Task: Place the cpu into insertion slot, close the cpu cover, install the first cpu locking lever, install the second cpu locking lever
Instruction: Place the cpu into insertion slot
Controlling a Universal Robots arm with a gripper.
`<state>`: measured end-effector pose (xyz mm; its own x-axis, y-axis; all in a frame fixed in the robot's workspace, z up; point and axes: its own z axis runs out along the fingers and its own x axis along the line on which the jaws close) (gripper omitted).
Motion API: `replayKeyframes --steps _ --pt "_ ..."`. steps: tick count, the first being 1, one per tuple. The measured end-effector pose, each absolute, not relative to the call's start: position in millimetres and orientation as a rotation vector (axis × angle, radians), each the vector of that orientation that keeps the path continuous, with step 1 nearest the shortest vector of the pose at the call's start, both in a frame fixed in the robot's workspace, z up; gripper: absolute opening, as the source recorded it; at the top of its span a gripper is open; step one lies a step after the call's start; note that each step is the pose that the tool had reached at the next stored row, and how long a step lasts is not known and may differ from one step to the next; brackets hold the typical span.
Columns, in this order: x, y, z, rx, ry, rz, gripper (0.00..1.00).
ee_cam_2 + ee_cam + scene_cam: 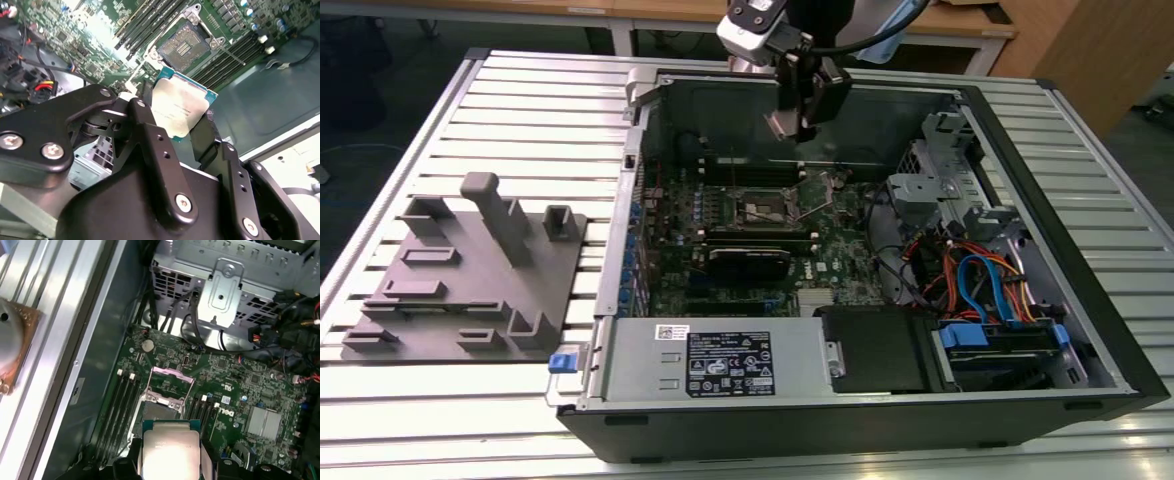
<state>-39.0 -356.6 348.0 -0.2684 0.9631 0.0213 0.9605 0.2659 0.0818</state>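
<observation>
Over the open computer case (854, 430) on the slatted worktop (534, 90), the claw (798, 125) hangs clamped on the cpu (182, 107), pinching two opposite edges. Down on the green board (841, 270) the insertion slot (160, 410) lies bare, its cpu cover (172, 377) tipped up open. A grey fixture plate (467, 290) sits at the exterior view's left, well apart from the case

Gripper (794, 128) hangs over the open case (854, 425), above the board's far end, with the cpu (779, 122) at its tip. Slot (767, 208) sits below, well apart, dark centre showing. Grey fixture (467, 270) lies on the table (520, 90), at the exterior view's left of the case.
</observation>
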Motion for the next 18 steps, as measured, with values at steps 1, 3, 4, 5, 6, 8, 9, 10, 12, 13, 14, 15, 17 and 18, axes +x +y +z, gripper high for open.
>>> replayKeyframes --steps 1,3,4,5,6,8,9,10,12,13,14,15,17,18 --pt "-39.0 -356.6 347.4 1.898 2.459 0.121 0.54" --pt "-39.0 -356.6 346.6 1.924 2.437 0.12 0.54" --pt "-39.1 -356.6 346.4 1.932 2.431 0.12 0.54" --pt "-39.1 -356.6 346.3 1.936 2.428 0.12 0.54" --pt "-39.1 -356.6 346.3 1.937 2.427 0.12 0.54" --pt "-39.1 -356.6 346.2 1.937 2.426 0.12 0.54" --pt "-39.1 -356.6 346.2 1.937 2.426 0.12 0.54" --pt "-39.1 -356.6 346.2 1.937 2.426 0.12 0.54" --pt "-39.1 -356.6 346.2 1.937 2.426 0.12 0.54" --pt "-39.1 -356.6 346.2 1.937 2.426 0.12 0.54" --pt "-39.1 -356.6 346.2 1.938 2.426 0.12 0.54" --pt "-39.1 -356.6 346.2 1.937 2.426 0.12 0.54" --pt "-39.1 -356.6 346.2 1.938 2.426 0.12 0.54" --pt "-39.1 -356.6 346.2 1.938 2.426 0.12 0.54"
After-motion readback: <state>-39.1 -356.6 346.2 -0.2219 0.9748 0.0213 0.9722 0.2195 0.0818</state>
